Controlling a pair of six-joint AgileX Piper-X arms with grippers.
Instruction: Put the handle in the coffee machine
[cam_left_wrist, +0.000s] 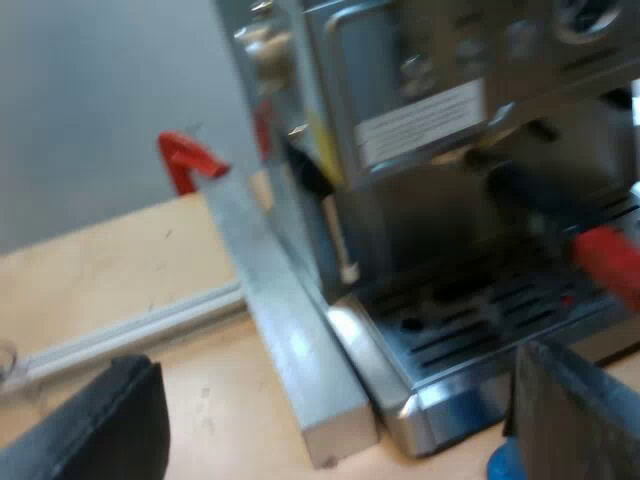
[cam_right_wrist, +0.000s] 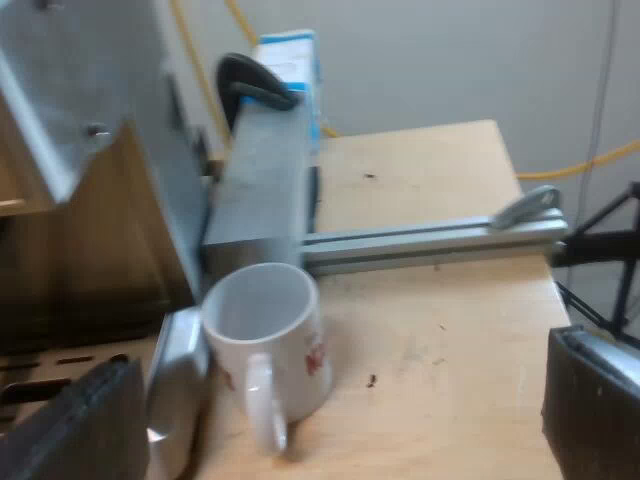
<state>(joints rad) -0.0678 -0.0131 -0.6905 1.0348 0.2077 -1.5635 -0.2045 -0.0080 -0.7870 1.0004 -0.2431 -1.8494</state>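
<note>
- Left tool (cam_left_wrist: 330, 400): fingers spread wide and holding nothing, close to the front of the espresso machine (cam_left_wrist: 430, 150).
- Holder (cam_left_wrist: 530, 200): its dark handle and red end jut out from under the machine's head, above the drip tray (cam_left_wrist: 470, 320). I cannot tell whether it is locked.
- If it is loose, grip the handle short of the red end and swing it level until it stops.
- Right tool (cam_right_wrist: 335, 400): wide open and empty, over the table (cam_right_wrist: 450, 330) near the mug (cam_right_wrist: 265, 320).

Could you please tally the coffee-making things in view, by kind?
Espresso machine: 1
Holder handle, red-ended: 1
Mug: 1
Blue thing at the machine's foot, maybe a tamper: 1
Total: 4
</note>
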